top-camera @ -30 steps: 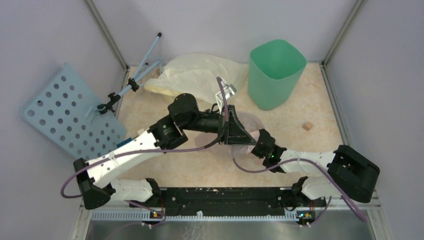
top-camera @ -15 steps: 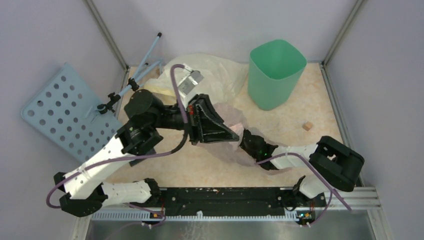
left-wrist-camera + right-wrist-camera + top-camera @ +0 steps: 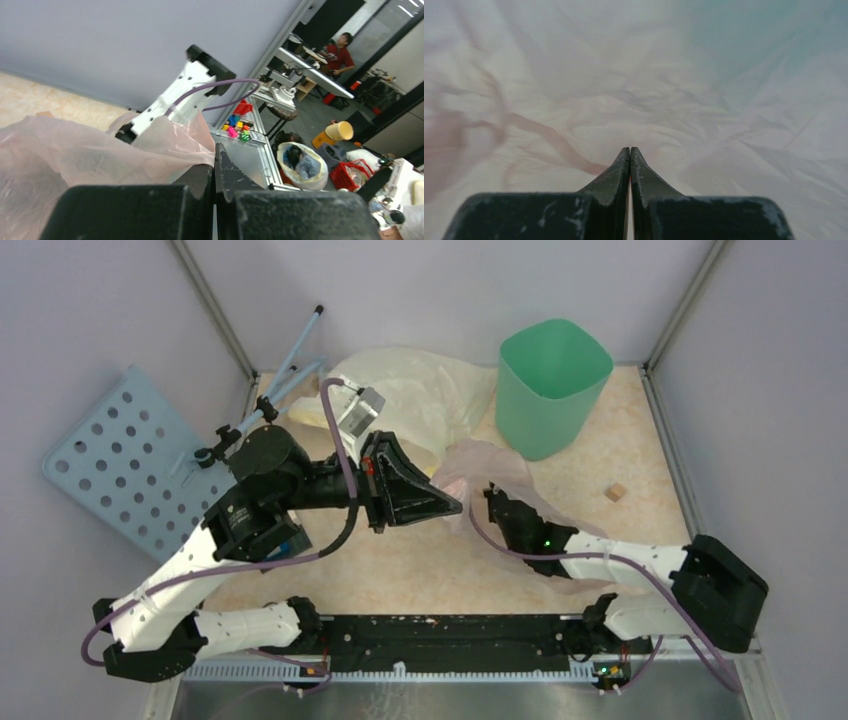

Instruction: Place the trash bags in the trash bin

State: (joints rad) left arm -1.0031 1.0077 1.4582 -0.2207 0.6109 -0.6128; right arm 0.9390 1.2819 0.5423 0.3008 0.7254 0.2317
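now the thin, crinkly, translucent pale-pink plastic bag (image 3: 495, 465) is held up over the middle of the beige speckled table (image 3: 400, 575), between the two arms. it is not in the mint-green plastic wastebasket (image 3: 545, 425), which stands upright at the far side, right of the middle. the upper edge of the bag comes near the wastebasket's wall, but i cannot tell if they touch

the left gripper (image 3: 452, 507) points to the right with its two black fingers pressed together. in the left wrist view the edge of the bag comes to the closed tips and seems pinched there, and the film lies over one finger (image 3: 199, 175)

the right gripper (image 3: 629, 150) is closed too. in its own view the film fills the whole background and its folds run together at the tips, so the bag looks gripped here also. from above, the bag is behind and beneath the front part of the right arm and these tips show plainly

a larger opaque pale-yellow plastic bag (image 3: 410, 390) lies crumpled at the far edge, just beside the wastebasket. a small wooden cube (image 3: 615, 492) lies on the table at the right, well apart from the pink bag. a light-blue perforated plastic board (image 3: 120, 470) is at the left, outside the table's edge
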